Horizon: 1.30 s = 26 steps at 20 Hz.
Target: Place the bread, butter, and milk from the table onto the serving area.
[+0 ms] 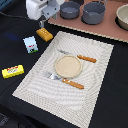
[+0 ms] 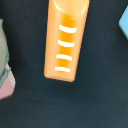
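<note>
The bread [image 1: 44, 33], a golden-orange loaf with white score marks, lies on the black table [image 1: 15, 95] just off the far corner of the beige placemat [image 1: 95, 75]. It fills the upper middle of the wrist view [image 2: 66, 40]. My gripper [image 1: 42, 22] hangs just above the loaf without touching it. No fingers close over the loaf in the wrist view, so the jaws stand apart and empty. The milk [image 1: 31, 45] stands beside the bread, and its light-blue edge shows in the wrist view [image 2: 124, 20]. The butter [image 1: 13, 71] lies further toward the exterior view's left.
A round tan plate [image 1: 68, 65] sits mid-placemat between a fork [image 1: 56, 76] and a knife [image 1: 82, 58] with orange handles. A reddish-brown board [image 1: 110, 30] with grey pots [image 1: 93, 12] lies behind the placemat.
</note>
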Available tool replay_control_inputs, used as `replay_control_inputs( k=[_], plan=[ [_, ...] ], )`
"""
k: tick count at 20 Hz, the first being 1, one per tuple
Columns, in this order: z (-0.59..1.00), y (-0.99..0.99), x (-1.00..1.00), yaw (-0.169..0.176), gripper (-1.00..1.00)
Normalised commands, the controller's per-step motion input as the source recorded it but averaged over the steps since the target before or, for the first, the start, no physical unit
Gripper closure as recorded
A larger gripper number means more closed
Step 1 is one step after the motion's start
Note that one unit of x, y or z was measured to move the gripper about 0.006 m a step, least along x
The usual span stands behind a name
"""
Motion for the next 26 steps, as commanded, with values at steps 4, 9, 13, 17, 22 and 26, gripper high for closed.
replay_control_inputs(
  k=[4, 9, 13, 17, 22, 26],
  plan=[
    [-0.33, 0.21, -0.44, -0.083, -1.00],
    [-0.16, 0.22, -0.41, -0.022, -1.00],
    [-0.23, 0.08, -0.36, -0.004, -1.00],
    [-0.40, 0.04, -0.23, 0.000, -1.00],
    [-0.39, 0.00, -0.17, 0.000, -1.00],
    [-0.29, 0.06, -0.11, 0.000, -1.00]
  ],
)
